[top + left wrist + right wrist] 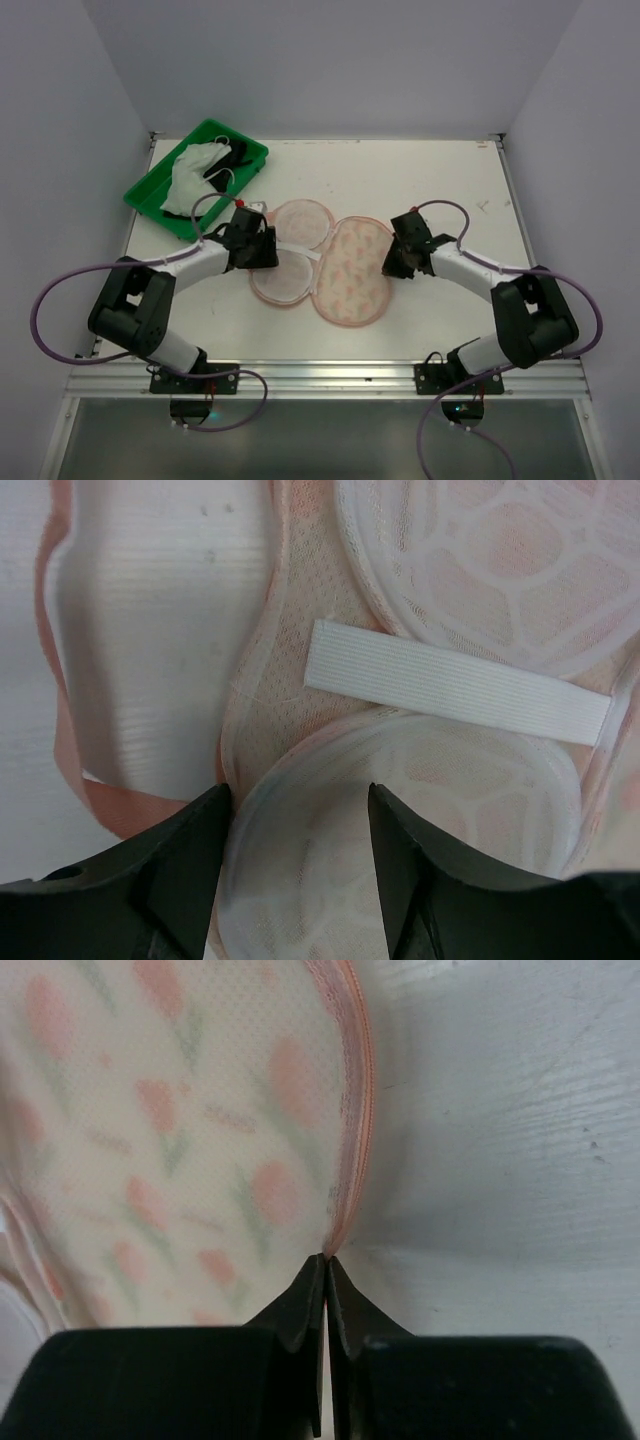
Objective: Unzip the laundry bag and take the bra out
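While the peanut-shaped cream fabric laundry bag (355, 270) (300, 710) (200, 1140) with its orange-pink and green print lies spread open at the middle of the white table (450, 190), the soft bra (195, 178) with white cups and black straps is outside it, in the green rectangular plastic tray (148, 192) well apart from the bag's far-left side. Inside the bag, two round domed mesh cups show against the pale lining, and a flat white elastic band (455, 693) crosses between them. At the bag's left side the left gripper (265, 250) (298, 800) hangs low with its fingers apart, and the rim of the nearer mesh cup (280, 280) (420, 810) sits in the gap between them. At the bag's right edge the right gripper (390, 268) (326, 1265) has its fingers pressed together on the pink zipper trim (352, 1130), pinching the edge of the printed flap just above the table.
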`<act>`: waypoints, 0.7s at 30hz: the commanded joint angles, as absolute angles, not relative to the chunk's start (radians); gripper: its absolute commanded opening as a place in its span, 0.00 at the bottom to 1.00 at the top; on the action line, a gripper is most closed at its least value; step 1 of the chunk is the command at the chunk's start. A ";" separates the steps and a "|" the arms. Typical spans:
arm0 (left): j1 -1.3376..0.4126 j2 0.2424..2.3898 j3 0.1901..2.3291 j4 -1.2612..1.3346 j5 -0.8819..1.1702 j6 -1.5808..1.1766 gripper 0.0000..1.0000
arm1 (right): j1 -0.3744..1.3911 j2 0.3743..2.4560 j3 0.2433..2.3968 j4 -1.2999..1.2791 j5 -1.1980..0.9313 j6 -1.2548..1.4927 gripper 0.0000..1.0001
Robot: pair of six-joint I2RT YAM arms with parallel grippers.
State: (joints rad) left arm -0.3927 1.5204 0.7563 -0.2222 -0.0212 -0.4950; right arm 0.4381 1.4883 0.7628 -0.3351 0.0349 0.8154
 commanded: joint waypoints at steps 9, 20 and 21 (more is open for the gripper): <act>-0.720 1.562 0.782 -0.106 0.071 -0.665 0.51 | 0.437 1.172 0.982 -0.644 0.196 0.632 0.00; -0.914 1.644 0.810 0.046 0.052 -0.814 0.50 | 0.442 1.182 0.982 -0.531 -0.260 0.563 0.00; -0.916 1.643 0.795 0.058 0.054 -0.818 0.49 | 0.443 1.192 0.973 -0.513 -0.320 0.569 0.00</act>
State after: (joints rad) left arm -0.9142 1.6379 0.7967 -0.0227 0.0563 -0.7685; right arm 0.4381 1.1595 0.9806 -0.5747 -0.1024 0.5877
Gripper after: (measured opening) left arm 0.497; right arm 0.007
